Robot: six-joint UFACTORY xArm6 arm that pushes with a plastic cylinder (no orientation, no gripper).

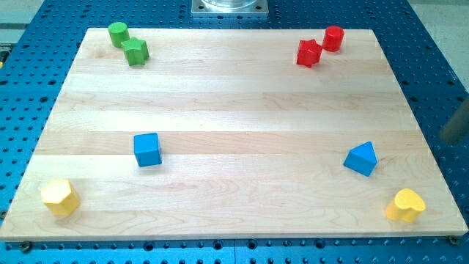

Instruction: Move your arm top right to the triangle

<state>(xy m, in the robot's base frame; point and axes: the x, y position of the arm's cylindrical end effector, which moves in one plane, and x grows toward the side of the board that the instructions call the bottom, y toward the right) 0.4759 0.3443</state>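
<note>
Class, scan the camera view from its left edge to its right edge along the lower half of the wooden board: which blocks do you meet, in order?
Yellow hexagonal block → blue cube → blue triangular block → yellow heart-shaped block. My tip does not show clearly.

Counted on bench [234,147], eight blocks:
- two green [119,34] [136,52]
- two red [333,38] [309,53]
- two blue [147,149] [361,159]
- two yellow [59,196] [406,205]

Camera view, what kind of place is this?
Likely a robotics lab bench: a wooden board on a blue perforated table, with coloured test blocks like the blue triangle. My tip isn't clearly visible.
</note>
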